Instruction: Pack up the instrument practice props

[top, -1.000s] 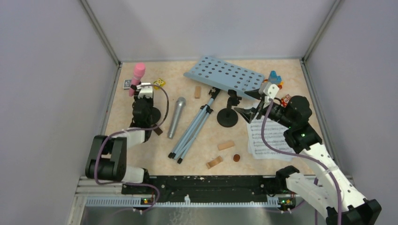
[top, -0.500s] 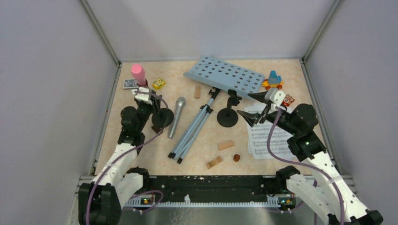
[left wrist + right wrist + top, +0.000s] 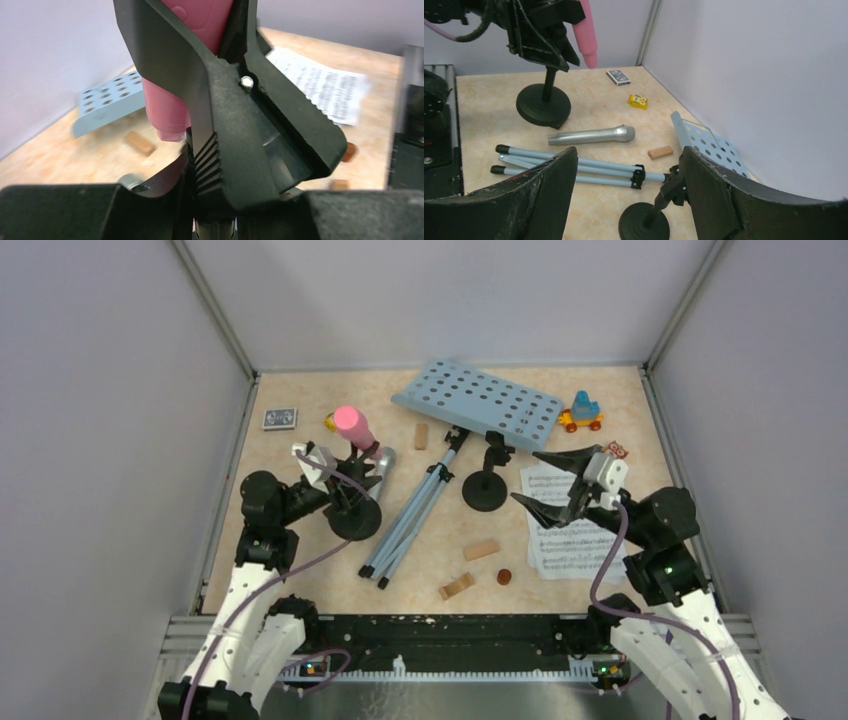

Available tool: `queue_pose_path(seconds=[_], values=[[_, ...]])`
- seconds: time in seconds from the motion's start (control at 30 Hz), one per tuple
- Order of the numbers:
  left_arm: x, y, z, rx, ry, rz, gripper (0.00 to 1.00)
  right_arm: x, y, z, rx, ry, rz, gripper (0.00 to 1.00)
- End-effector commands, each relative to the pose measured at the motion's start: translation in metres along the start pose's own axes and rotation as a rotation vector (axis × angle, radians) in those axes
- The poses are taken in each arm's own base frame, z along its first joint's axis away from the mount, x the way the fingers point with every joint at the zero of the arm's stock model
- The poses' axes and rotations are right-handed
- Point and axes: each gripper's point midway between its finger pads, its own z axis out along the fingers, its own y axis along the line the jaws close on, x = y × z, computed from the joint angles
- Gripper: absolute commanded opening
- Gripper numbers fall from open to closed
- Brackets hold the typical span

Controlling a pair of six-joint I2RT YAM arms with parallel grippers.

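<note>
My left gripper [image 3: 335, 478] is shut on the top of a black round-based mic holder [image 3: 357, 522] that carries the pink microphone [image 3: 350, 425]. In the right wrist view the pink microphone [image 3: 585, 30] is tilted, to the right of the holder's base [image 3: 544, 105]. The silver microphone [image 3: 591, 135] lies just behind it. The pale blue music rack [image 3: 478, 400] lies flat at the back, with its tripod legs [image 3: 410, 515] stretched towards me. The second mic holder [image 3: 485, 490] stands beside them. My right gripper [image 3: 550, 480] is open and empty above the white sheet music [image 3: 565, 540].
A toy vehicle [image 3: 583, 412] and a small red toy [image 3: 615, 450] sit at the back right. A card box [image 3: 279, 418] and a yellow toy [image 3: 637, 101] sit at the back left. Wooden blocks [image 3: 481, 550] lie near the tripod's feet.
My left gripper has carried the pink microphone and its holder from the back left corner to the right and nearer, beside the silver microphone. My right gripper has drawn back, still open.
</note>
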Motion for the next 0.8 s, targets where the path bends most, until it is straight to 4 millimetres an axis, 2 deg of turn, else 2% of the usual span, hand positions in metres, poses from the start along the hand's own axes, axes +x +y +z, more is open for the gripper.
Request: queue_pose_path(seconds=[0.0, 0.13, 0.3, 0.43, 0.6, 0.77], values=[[-0.034, -0.056, -0.006, 0.282, -0.111, 0.085, 0.0, -0.02, 0.024, -0.004, -0.119, -0.077, -0.023, 0.76], [-0.041, -0.08, -0.005, 0.36, -0.159, 0.101, 0.0, -0.027, 0.034, -0.009, -0.159, -0.098, -0.036, 0.76], [-0.04, -0.122, 0.01, 0.505, -0.21, 0.112, 0.0, -0.028, 0.035, -0.013, -0.149, -0.109, -0.039, 0.76], [-0.037, -0.146, 0.027, 0.564, -0.258, 0.103, 0.0, -0.027, 0.037, -0.015, -0.144, -0.105, -0.032, 0.76], [-0.021, -0.165, 0.056, 0.616, -0.261, 0.109, 0.0, -0.023, 0.035, -0.017, -0.123, -0.093, -0.029, 0.76], [0.0, -0.168, 0.086, 0.65, -0.257, 0.161, 0.0, -0.021, 0.037, -0.02, -0.121, -0.083, -0.035, 0.76]])
